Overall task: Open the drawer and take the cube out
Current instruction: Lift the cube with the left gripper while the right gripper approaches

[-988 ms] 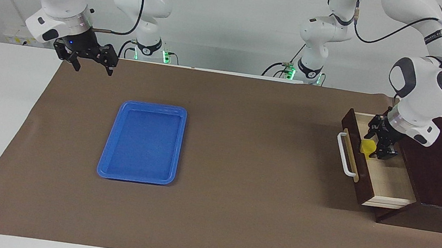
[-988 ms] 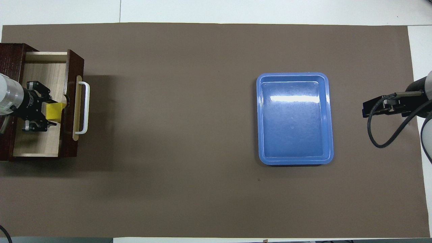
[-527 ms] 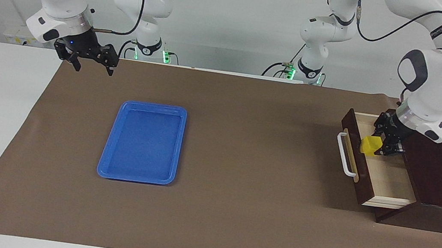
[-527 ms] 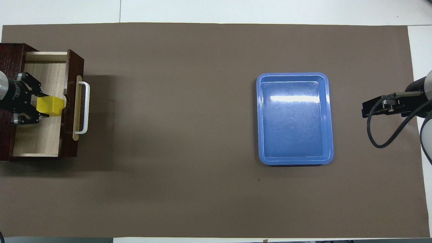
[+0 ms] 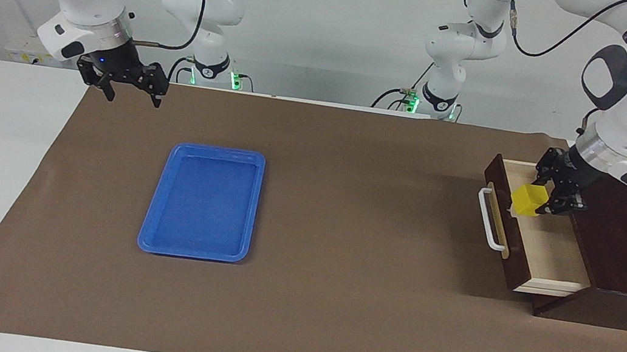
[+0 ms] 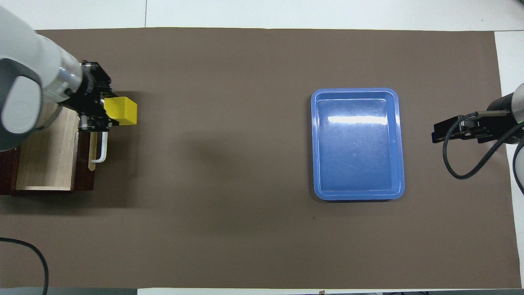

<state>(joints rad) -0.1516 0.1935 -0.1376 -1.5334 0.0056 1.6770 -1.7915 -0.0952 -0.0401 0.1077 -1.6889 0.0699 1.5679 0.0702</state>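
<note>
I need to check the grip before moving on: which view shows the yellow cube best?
The overhead view: the cube shows whole, shut in the left gripper. The facing view shows the cube smaller, raised over the open drawer.

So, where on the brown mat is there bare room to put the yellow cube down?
The widest bare patch of the brown mat lies between the open drawer and the blue tray. The strip along the edge farthest from the robots is bare too. It is crowded only at the drawer, where the left claw holds the yellow cube. The right claw waits, open.
</note>
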